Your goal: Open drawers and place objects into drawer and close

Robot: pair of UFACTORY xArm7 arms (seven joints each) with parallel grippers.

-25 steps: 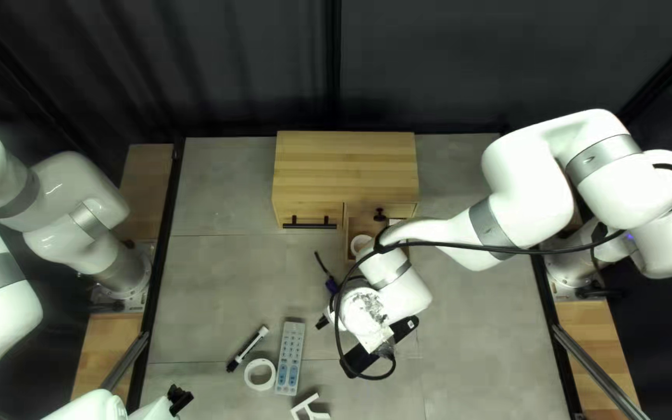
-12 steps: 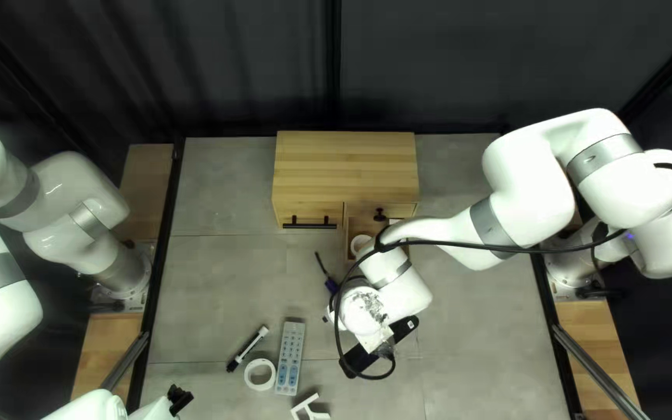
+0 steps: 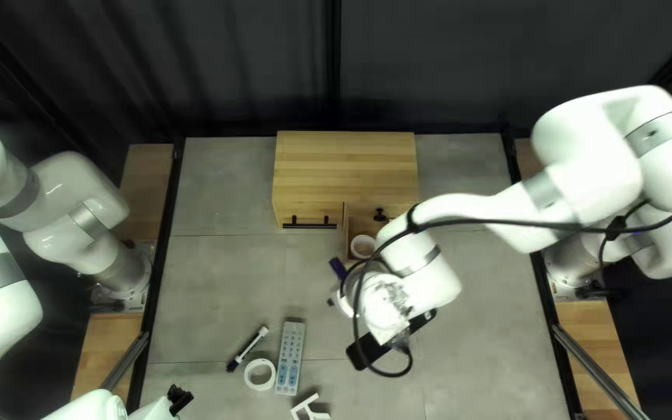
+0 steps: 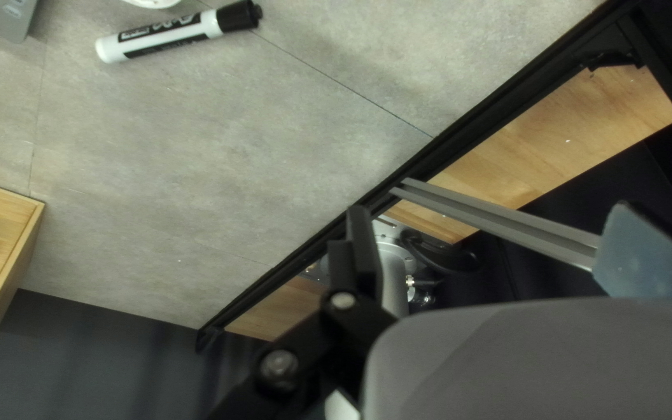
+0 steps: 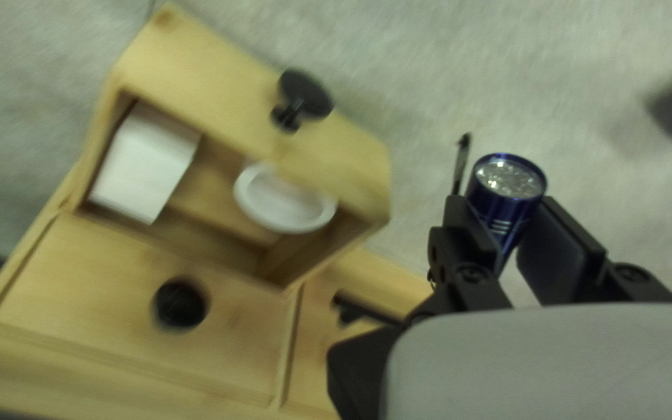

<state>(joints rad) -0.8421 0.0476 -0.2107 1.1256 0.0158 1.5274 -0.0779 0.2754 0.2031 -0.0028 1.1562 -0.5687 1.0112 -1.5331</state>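
Observation:
In the top left view my left gripper point(image 3: 180, 398) is low at the left; its own view shows the gripper point(image 4: 499, 241) open, holding nothing. Over the middle table, my right gripper point(image 3: 332, 302) is mostly under its wrist. Its own view has the gripper point(image 5: 515, 233) shut on a blue flashlight point(image 5: 505, 190), lens outward. The wooden cabinet point(image 3: 345, 167) has its lower right drawer point(image 5: 250, 101) pulled out, with a white box point(image 5: 145, 163) and a white round thing point(image 5: 285, 201) inside. A drawer face with a black knob point(image 5: 180, 303) and the left handled drawers point(image 3: 310, 211) look closed.
A marker point(image 3: 247, 348), a white ring point(image 3: 260, 374), a grey remote point(image 3: 290, 358) and a white bracket point(image 3: 310, 407) lie near the table's front. The right arm's cable loops beside its wrist. Dark curtain stands behind the cabinet.
My right gripper has closed on the flashlight, and its wrist has moved rightward and slightly toward the far edge, the flashlight shifting too. The left arm has stayed still.

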